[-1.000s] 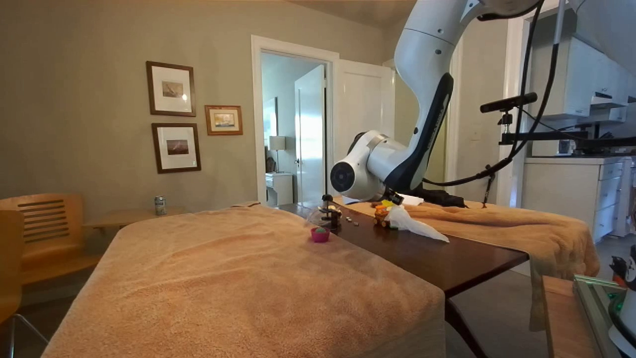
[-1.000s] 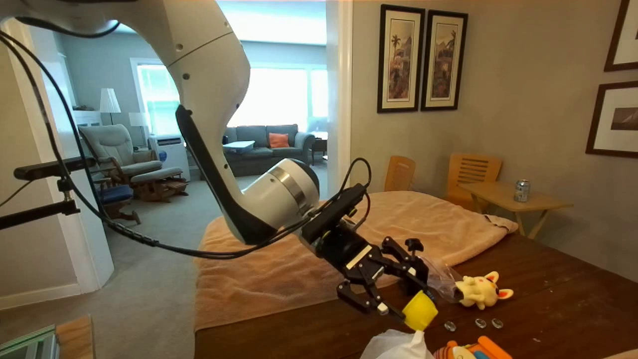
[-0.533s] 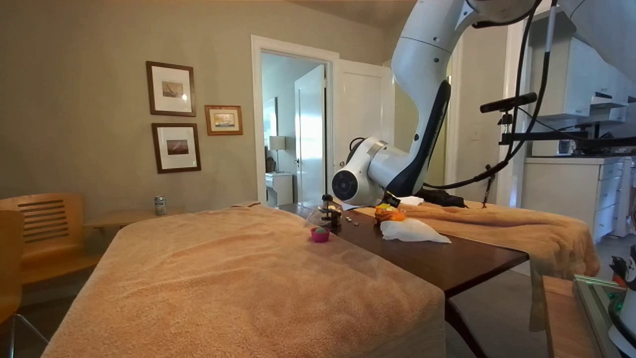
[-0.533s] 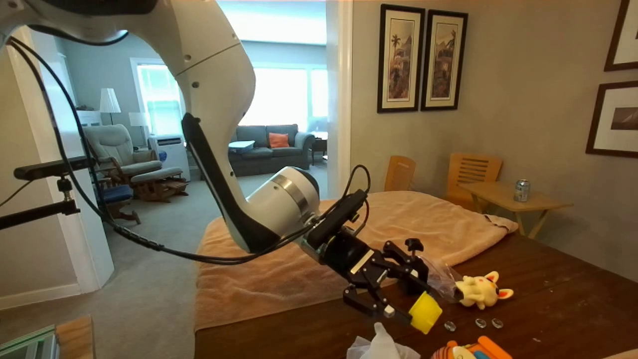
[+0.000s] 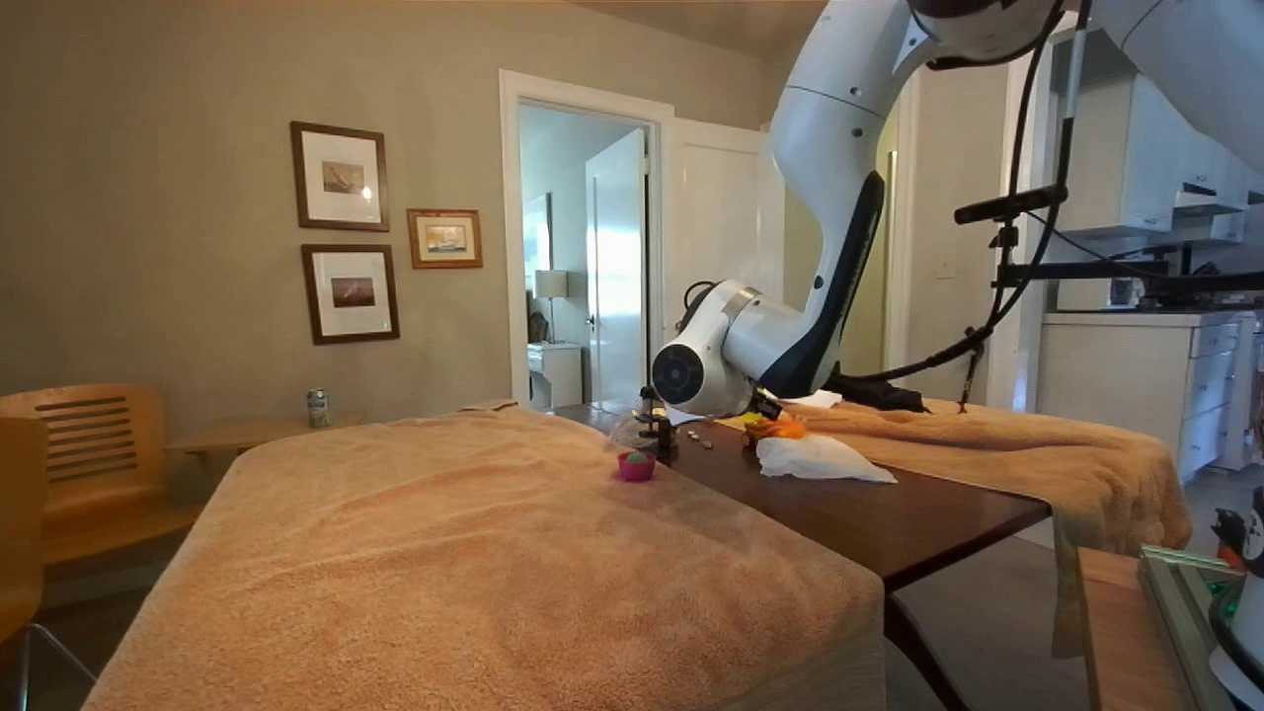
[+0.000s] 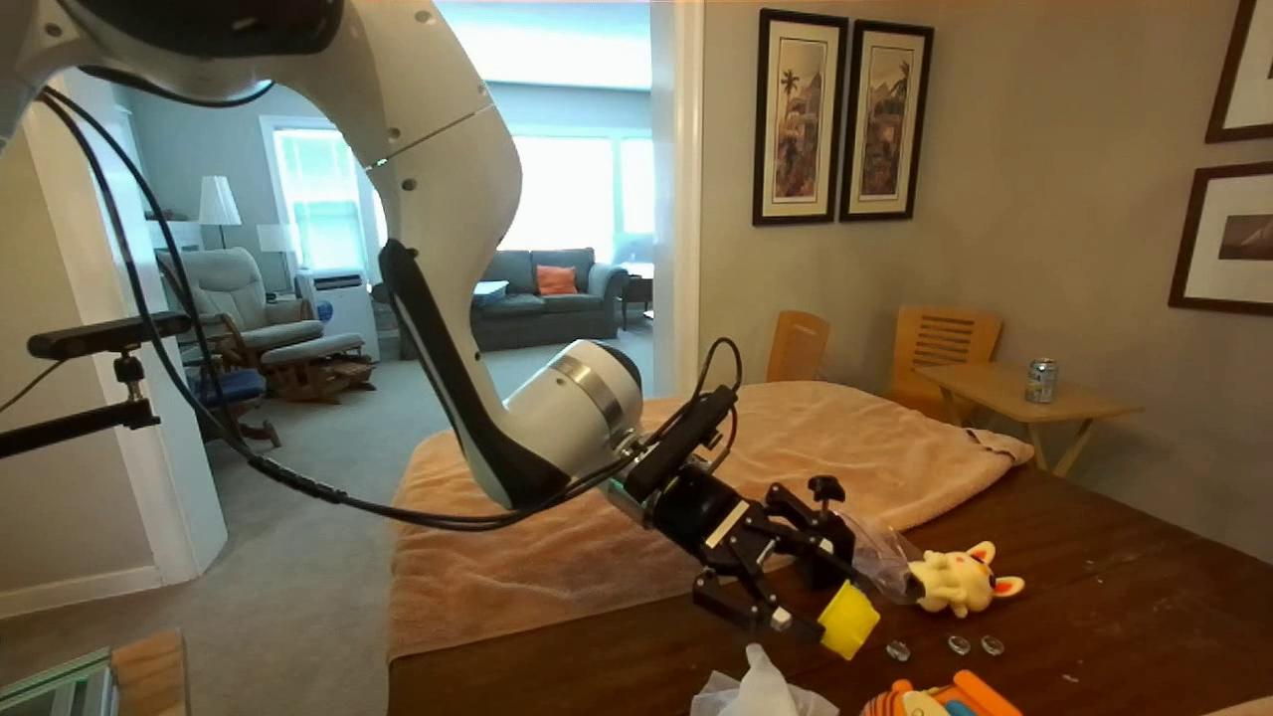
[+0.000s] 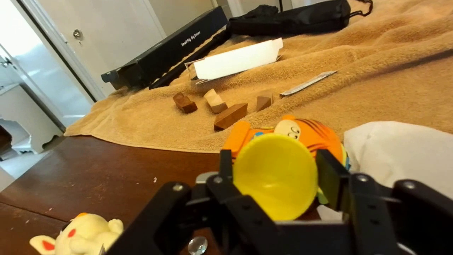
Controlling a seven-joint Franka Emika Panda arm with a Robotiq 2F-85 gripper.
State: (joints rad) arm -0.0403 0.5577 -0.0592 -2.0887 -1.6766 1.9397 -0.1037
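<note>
My gripper point(image 7: 274, 166) is shut on a small yellow cup point(image 7: 276, 177), one pad on each side of it. The cup's hollow faces the wrist camera. In an exterior view the yellow cup point(image 6: 849, 621) is tilted at the fingertips, above the dark wooden table. Beyond it in the wrist view lies an orange striped toy point(image 7: 315, 136) with a cream face, partly hidden by the cup. To its right rests a crumpled white cloth point(image 7: 396, 152); in an exterior view this white cloth point(image 6: 764, 691) has a raised peak below the gripper.
A cream plush toy point(image 6: 960, 579), several clear glass pebbles point(image 6: 898, 650) and a black stand point(image 5: 655, 427) are on the table. Wooden blocks point(image 7: 230, 116), a white box point(image 7: 240, 58) and a black bag point(image 7: 293, 19) lie on the towel. A pink cup point(image 5: 636, 467) stands nearer.
The white cloth, which reached up to the yellow cup a second ago, has dropped and lies apart from it. My gripper has shifted slightly with the cup still held.
</note>
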